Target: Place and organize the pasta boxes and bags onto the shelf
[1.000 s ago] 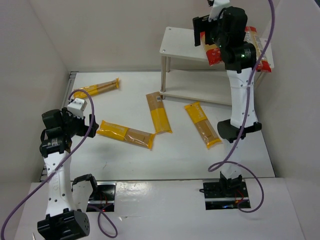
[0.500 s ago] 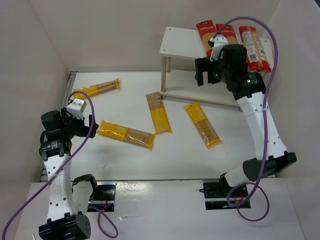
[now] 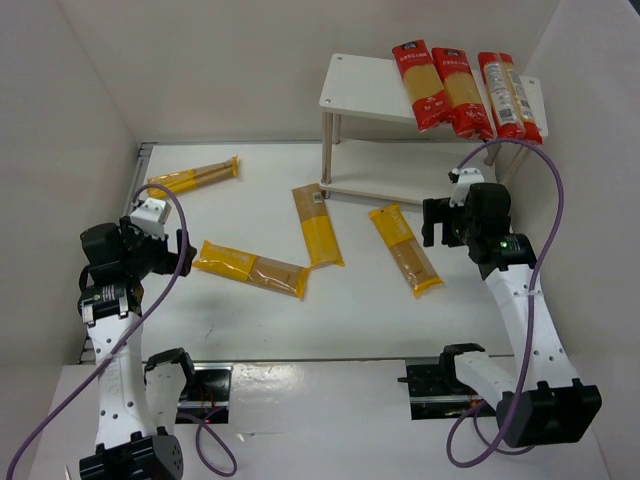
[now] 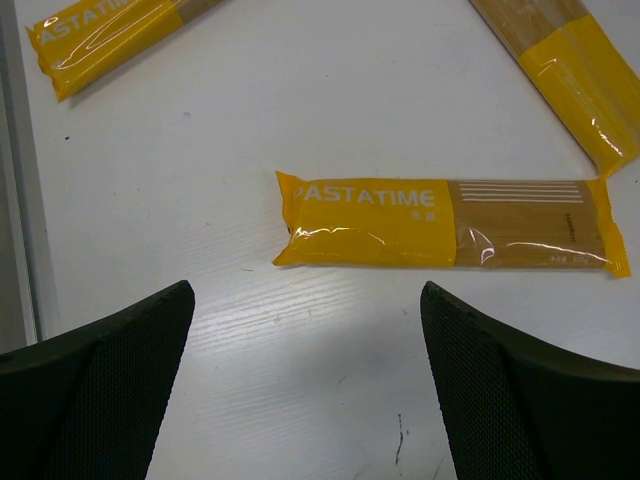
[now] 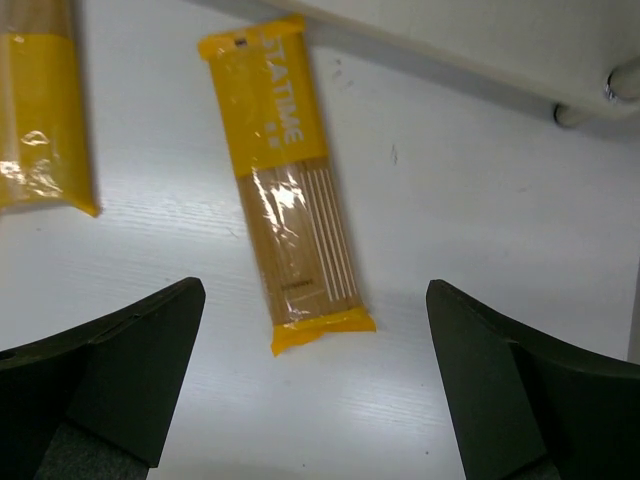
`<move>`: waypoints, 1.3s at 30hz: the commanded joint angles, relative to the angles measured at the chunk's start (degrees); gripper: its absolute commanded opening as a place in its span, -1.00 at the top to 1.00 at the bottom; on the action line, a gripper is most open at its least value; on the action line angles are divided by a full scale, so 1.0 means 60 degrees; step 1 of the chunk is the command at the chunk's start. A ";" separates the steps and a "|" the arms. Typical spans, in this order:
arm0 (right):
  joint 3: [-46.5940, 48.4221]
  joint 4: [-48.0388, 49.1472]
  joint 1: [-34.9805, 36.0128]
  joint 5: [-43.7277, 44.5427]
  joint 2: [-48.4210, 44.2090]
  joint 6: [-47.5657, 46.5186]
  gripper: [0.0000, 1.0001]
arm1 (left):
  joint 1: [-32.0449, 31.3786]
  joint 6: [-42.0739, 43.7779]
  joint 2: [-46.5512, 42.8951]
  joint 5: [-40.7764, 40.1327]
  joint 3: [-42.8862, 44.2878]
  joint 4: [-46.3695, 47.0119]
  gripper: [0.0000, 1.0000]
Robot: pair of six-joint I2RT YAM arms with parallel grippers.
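Three red pasta packs [image 3: 462, 92] lie side by side on the top board of the white shelf [image 3: 360, 85]. Several yellow packs lie on the table. My right gripper [image 3: 432, 222] [image 5: 315, 288] hangs open and empty just right of the rightmost yellow pack [image 3: 404, 248] [image 5: 290, 200], whose near end shows between its fingers. My left gripper [image 3: 180, 252] [image 4: 305, 298] is open and empty at the left, facing another yellow pack [image 3: 250, 268] [image 4: 440, 225] that lies crosswise a short way ahead of it. Two more yellow packs [image 3: 317, 225] [image 3: 190, 178] lie farther back.
The shelf's lower board [image 5: 480, 40] and a leg's foot [image 5: 625, 85] sit just beyond the right gripper. White walls close in the table on the left, back and right. A purple cable [image 3: 540, 170] loops over each arm.
The right arm has come down from the shelf top, leaving a red pack lying there, and now hangs over the table beside the rightmost yellow pack. The left arm has barely moved.
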 commanded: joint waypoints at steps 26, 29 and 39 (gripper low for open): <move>-0.1381 0.1176 -0.2387 -0.1549 -0.1798 -0.0649 -1.00 | 0.0038 -0.0525 0.0024 -0.0297 0.0373 0.0310 -0.98; -0.1381 0.1176 -0.2679 -0.1856 -0.1987 -0.0752 -1.00 | 0.0038 -0.0525 0.0024 -0.0297 0.0373 0.0310 -0.98; -0.1469 0.1176 -0.3207 -0.2429 -0.2794 -0.0943 -1.00 | 0.0038 -0.0525 -0.0386 -0.0399 0.0285 0.0397 -0.98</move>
